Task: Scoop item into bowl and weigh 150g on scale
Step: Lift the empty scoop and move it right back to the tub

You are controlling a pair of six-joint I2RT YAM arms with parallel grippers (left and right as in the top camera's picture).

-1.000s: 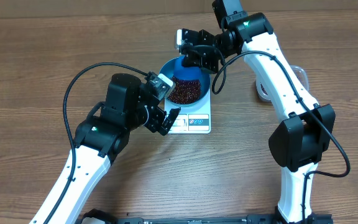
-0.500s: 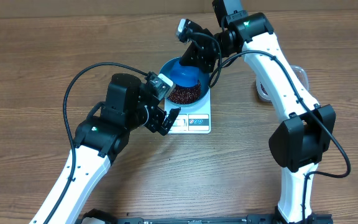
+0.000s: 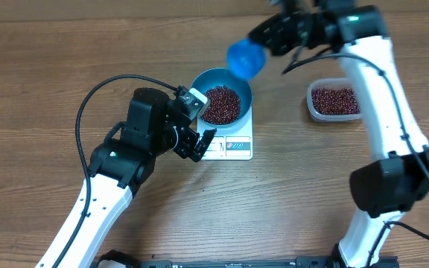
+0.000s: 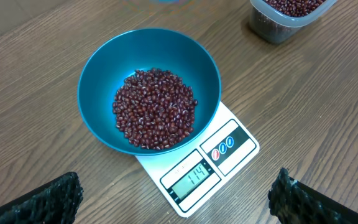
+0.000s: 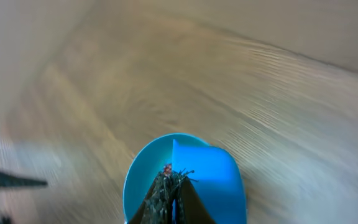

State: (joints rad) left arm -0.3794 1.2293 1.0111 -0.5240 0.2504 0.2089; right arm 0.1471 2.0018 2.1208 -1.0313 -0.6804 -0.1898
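The teal bowl [image 3: 202,79] stands on the white scale [image 3: 234,146] with a heap of red-brown beans [image 3: 221,105] in it. From the left wrist the bowl [image 4: 104,71], its beans [image 4: 155,109] and the scale [image 4: 230,143] show plainly, and the display reads 114. My left gripper [image 3: 196,143] hovers open just left of the scale, nothing between its jaws [image 4: 176,204]. My right gripper [image 3: 268,36], blurred, is shut on the handle of a small blue scoop [image 3: 244,58] held in the air up and right of the bowl. In the right wrist view the scoop [image 5: 197,180] looks nearly empty.
A clear plastic tub [image 3: 336,100] holding more beans sits on the table right of the scale; it also shows at the top right of the left wrist view [image 4: 284,15]. The right arm's white links rise along the right side.
The right arm has lifted the scoop out of the bowl and swung it up and to the right, uncovering the bowl and the tub. The left arm has not moved.
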